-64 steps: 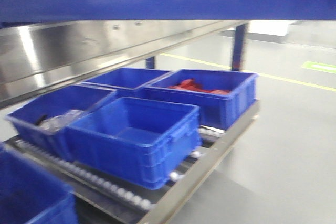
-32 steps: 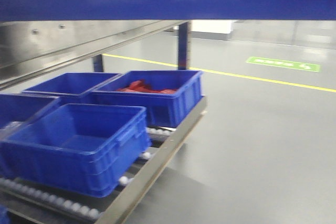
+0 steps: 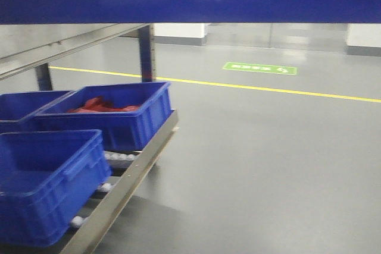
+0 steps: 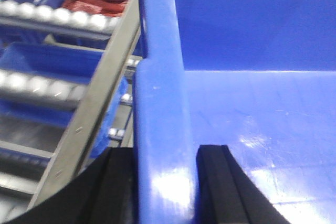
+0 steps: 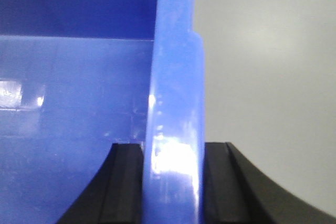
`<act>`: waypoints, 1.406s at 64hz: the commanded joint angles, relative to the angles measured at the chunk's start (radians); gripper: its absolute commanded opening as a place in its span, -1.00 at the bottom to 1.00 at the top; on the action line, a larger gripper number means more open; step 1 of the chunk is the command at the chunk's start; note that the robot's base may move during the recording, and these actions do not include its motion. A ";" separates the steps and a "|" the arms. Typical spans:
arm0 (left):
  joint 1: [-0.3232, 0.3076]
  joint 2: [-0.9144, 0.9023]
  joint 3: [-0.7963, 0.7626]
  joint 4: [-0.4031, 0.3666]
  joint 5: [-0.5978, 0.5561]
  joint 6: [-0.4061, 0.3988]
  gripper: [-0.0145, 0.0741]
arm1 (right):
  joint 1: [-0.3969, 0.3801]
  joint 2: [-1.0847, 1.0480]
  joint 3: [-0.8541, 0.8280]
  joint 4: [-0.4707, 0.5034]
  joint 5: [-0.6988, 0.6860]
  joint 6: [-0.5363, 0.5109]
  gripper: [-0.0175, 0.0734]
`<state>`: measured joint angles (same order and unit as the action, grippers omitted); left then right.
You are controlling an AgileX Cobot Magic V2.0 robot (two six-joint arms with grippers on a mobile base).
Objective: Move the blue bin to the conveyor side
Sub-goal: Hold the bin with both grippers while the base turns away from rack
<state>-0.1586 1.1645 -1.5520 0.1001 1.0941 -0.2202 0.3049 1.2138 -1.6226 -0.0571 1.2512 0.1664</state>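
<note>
Carrying step: the left hand [image 4: 165,182] and the right hand [image 5: 173,182] each clamp one side wall of the blue bin [image 4: 262,124], which is held beside the roller rack [image 4: 89,103] edge. Next, I think, it must travel to the conveyor side, which is not in view.

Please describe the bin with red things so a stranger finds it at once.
Find the steel roller rack, left in the front view. The bin stands at its far end, by the blue post. Unlike the other blue bins, it shows red packets.
</note>
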 commanded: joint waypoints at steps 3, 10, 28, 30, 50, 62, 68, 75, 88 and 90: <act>-0.004 -0.020 -0.018 -0.005 -0.099 0.010 -0.72 | -0.006 -0.022 -0.012 -0.016 -0.091 -0.007 -0.79; -0.004 -0.020 -0.018 -0.005 -0.099 0.010 -0.72 | -0.006 -0.022 -0.012 -0.016 -0.091 -0.007 -0.79; -0.004 -0.020 -0.018 -0.005 -0.099 0.010 -0.72 | -0.006 -0.022 -0.012 -0.016 -0.091 -0.007 -0.79; -0.004 -0.020 -0.018 -0.005 -0.099 0.010 -0.72 | -0.006 -0.022 -0.012 -0.016 -0.091 -0.007 -0.79; -0.004 -0.020 -0.018 -0.005 -0.099 0.010 -0.72 | -0.006 -0.022 -0.012 -0.016 -0.091 -0.007 -0.79; -0.004 -0.020 -0.018 -0.005 -0.099 0.010 -0.72 | -0.006 -0.022 -0.012 -0.016 -0.091 -0.007 -0.79; -0.004 -0.020 -0.018 -0.005 -0.099 0.010 -0.72 | -0.006 -0.022 -0.012 -0.016 -0.091 -0.007 -0.79; -0.004 -0.020 -0.018 -0.005 -0.099 0.010 -0.72 | -0.006 -0.022 -0.012 -0.016 -0.091 -0.007 -0.79; -0.004 -0.020 -0.018 -0.005 -0.115 0.010 -0.72 | -0.006 -0.022 -0.012 -0.016 -0.093 -0.007 -0.79; -0.004 -0.020 -0.018 -0.005 -0.121 0.010 -0.72 | -0.006 -0.022 -0.012 -0.016 -0.093 -0.007 -0.79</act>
<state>-0.1586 1.1645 -1.5520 0.0999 1.0916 -0.2202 0.3049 1.2131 -1.6226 -0.0571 1.2512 0.1664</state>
